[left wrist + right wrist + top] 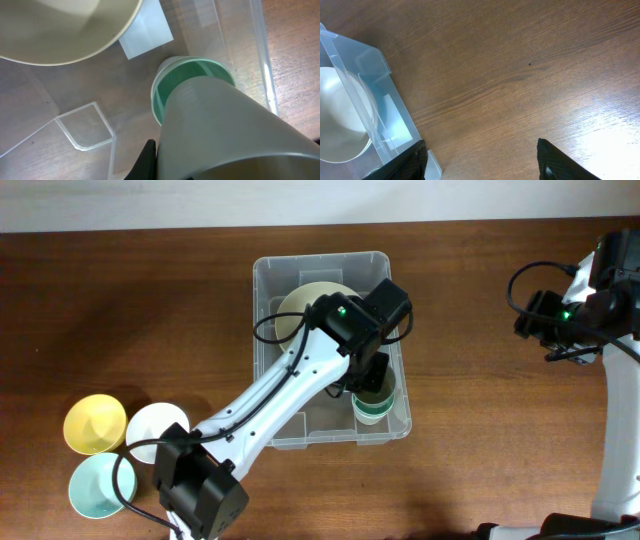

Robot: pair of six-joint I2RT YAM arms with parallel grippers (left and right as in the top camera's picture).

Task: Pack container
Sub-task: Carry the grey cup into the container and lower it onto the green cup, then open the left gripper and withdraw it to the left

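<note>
Overhead: the container [320, 259] sits mid-table [120, 300], with the left arm reaching in from 7 o'clock. Inside it, a cream bowl [305, 302] lies at the 12 o'clock end and a green cup [373, 412] stands in the 5 o'clock corner. The left pincer [366, 376] hangs right above that cup. Out at 8 o'clock on the table, well apart from the container, wait a yellow bowl [95, 423], a white bowl [155, 425] and a teal bowl [95, 485]. The right arm is parked at 3 o'clock.

Left wrist: a pale cup [225, 130] fills the foreground, its base sunk into the green cup's mouth. One black finger [149, 159] shows against its side at 7 o'clock. The pincer is pinched almost fully closed, seemingly on the thin wall of the pale cup. The white label [146, 32] on the container floor lies at 12 o'clock.

Right wrist: the right pincer [482, 165] stands well apart in its fingers with nothing between them, over bare table, the container's corner at 9 o'clock.

The step in hand looks like nesting the pale cup into the green one. Next would be to let go once it is seated, lift straight out clear of the wall, then go for the cream bowl at 12 o'clock
</note>
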